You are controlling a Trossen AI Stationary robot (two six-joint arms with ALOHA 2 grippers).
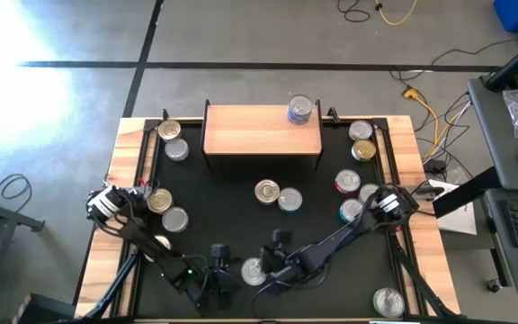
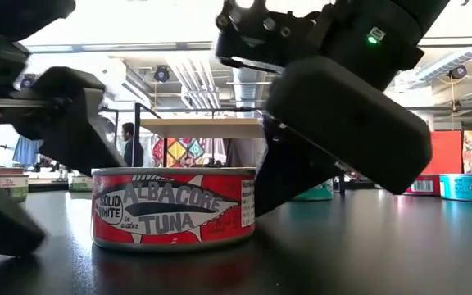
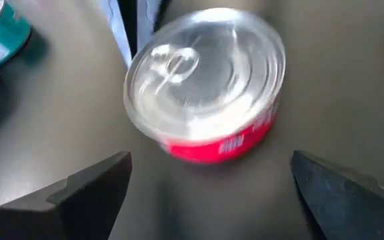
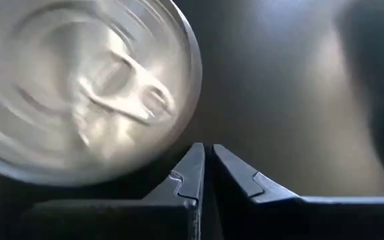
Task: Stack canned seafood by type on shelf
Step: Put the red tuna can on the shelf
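Note:
A red-labelled tuna can (image 2: 173, 206) with a silver pull-tab lid (image 3: 205, 80) stands upright on the black table near its front edge (image 1: 253, 270). My left gripper (image 3: 209, 193) is open on the can's left (image 1: 216, 263), a finger out to either side, short of the can and clear of it. My right gripper (image 4: 205, 160) is shut and slants down from the right (image 1: 273, 266), its fingertips right beside the can's rim (image 4: 179, 127). On the light-wood shelf (image 1: 250, 130) at the far edge stands one can (image 1: 300, 110). My right gripper's shut fingertips (image 4: 195, 163) stand next to the can's side, below the rim of the lid, slanting down from the table's right. I cannot tell whether they touch the can. The can rests flat on the table.
Loose cans lie about the table: at the far left (image 1: 168, 132), at the left (image 1: 160, 200), two in the middle (image 1: 267, 191), a group at the right (image 1: 363, 150) and one at the near right corner (image 1: 389, 301). Both arms crowd the near middle.

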